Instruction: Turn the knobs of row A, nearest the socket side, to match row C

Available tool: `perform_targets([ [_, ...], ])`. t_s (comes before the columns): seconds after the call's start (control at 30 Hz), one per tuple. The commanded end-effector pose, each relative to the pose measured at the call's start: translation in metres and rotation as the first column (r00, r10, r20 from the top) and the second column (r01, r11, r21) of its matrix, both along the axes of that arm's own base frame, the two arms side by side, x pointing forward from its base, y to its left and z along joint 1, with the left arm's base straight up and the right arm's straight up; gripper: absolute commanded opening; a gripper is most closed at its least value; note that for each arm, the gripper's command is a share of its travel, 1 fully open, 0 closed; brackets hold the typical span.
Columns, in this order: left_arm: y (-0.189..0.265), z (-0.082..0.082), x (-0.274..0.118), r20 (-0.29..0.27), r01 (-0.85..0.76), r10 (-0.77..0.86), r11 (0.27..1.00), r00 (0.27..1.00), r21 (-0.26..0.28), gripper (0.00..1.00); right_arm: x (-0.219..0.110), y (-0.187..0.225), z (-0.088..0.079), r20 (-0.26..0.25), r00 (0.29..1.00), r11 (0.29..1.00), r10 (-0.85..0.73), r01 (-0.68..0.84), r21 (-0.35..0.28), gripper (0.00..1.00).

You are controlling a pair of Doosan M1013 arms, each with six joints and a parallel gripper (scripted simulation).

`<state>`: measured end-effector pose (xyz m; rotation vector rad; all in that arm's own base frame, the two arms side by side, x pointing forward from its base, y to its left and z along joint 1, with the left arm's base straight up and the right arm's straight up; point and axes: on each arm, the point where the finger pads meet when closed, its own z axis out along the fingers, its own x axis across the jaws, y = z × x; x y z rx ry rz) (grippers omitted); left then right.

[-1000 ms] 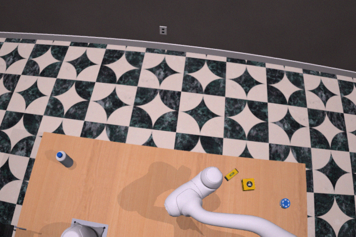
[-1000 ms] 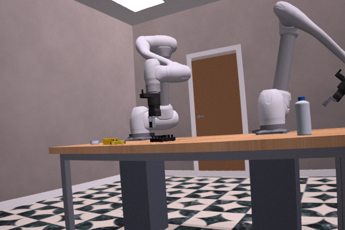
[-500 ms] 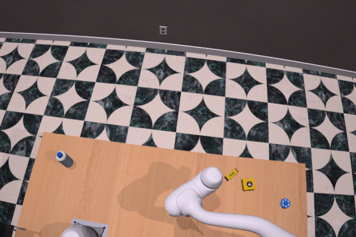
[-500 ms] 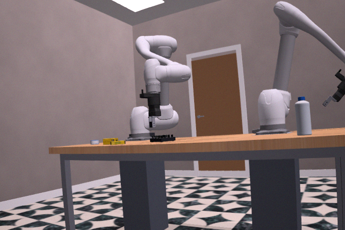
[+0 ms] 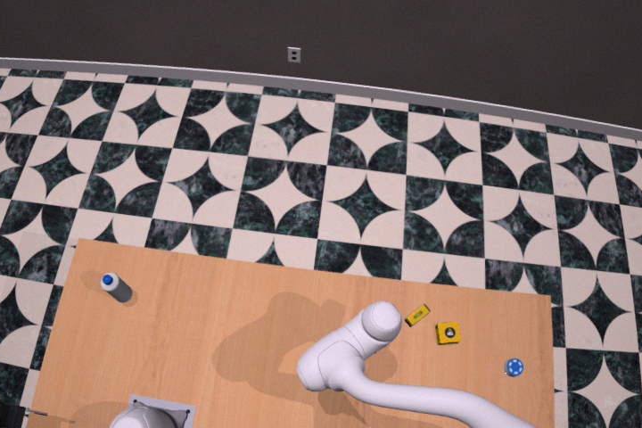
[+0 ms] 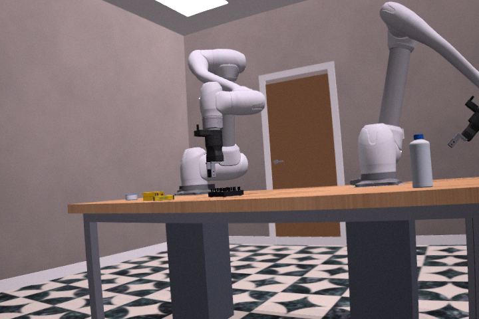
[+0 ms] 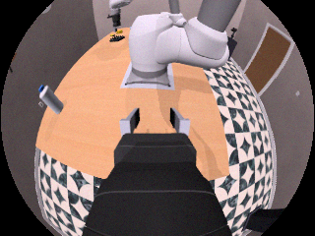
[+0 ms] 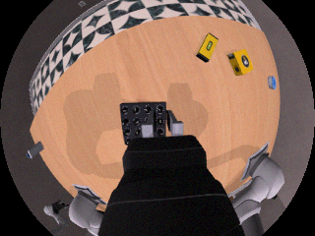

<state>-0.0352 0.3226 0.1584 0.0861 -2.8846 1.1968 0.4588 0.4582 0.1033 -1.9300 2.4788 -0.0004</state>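
Your right gripper [image 6: 211,169] [image 8: 160,116] hovers above the knob box [image 6: 225,192] [image 8: 140,109] on the table [image 6: 304,196] [image 8: 148,54] [image 5: 205,323] [image 7: 98,123] — part-open, gripping nothing; your left [image 7: 155,120] [image 6: 458,139] stands wide, away from it. You can't tell which row A knobs match row C yet — treat the matching as unconfirmed.

Exterior: moderate light, ceiling panel [image 6: 191,4] blown white. Top: desk [image 5: 180,302] [image 6: 285,199] [image 7: 94,98] [image 8: 148,54] evenly lit, soft overlapping arm shadows, back wall [image 5: 180,29] dark. Both wrist cams: fisheye, bowed desk edges, black corners. Fine detail soft in both; knob marks too small to read reliably.
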Motion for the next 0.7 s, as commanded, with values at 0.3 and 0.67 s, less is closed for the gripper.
perform_targets([
  [0.3,0.000,0.000,0.000,0.000,0.000,0.000,1.000,1.000,0.001,1.00,0.000,0.000,-0.008,0.001,1.000,1.000,0.000,0.000,0.001,0.46],
  [0.67,0.000,0.000,0.000,0.000,0.000,0.000,1.000,1.000,0.001,1.00,0.000,0.000,-0.019,0.001,1.000,1.000,0.000,0.000,0.001,0.46],
])
